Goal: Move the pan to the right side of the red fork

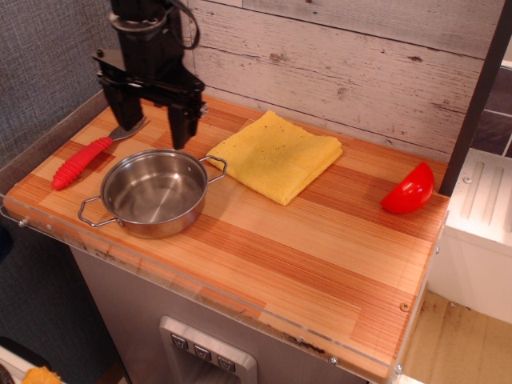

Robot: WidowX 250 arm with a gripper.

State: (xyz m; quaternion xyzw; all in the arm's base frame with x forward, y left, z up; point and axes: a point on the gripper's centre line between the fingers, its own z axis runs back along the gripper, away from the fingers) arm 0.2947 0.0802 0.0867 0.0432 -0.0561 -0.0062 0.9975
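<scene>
The shiny steel pan [154,193] with two wire loop handles sits on the wooden counter near its front left. The red fork [82,160] lies just left of the pan, red ribbed handle toward the front and grey tines [130,128] toward the back. My gripper [149,128] hangs above the counter just behind the pan. It is open and empty, with its two black fingers [181,126] spread wide apart. It touches neither the pan nor the fork.
A folded yellow cloth [277,155] lies right of the pan, close to its rear handle. A red tomato-slice toy [409,190] sits at the far right. A whitewashed plank wall [336,56] backs the counter. A clear plastic edge [200,292] runs along the front.
</scene>
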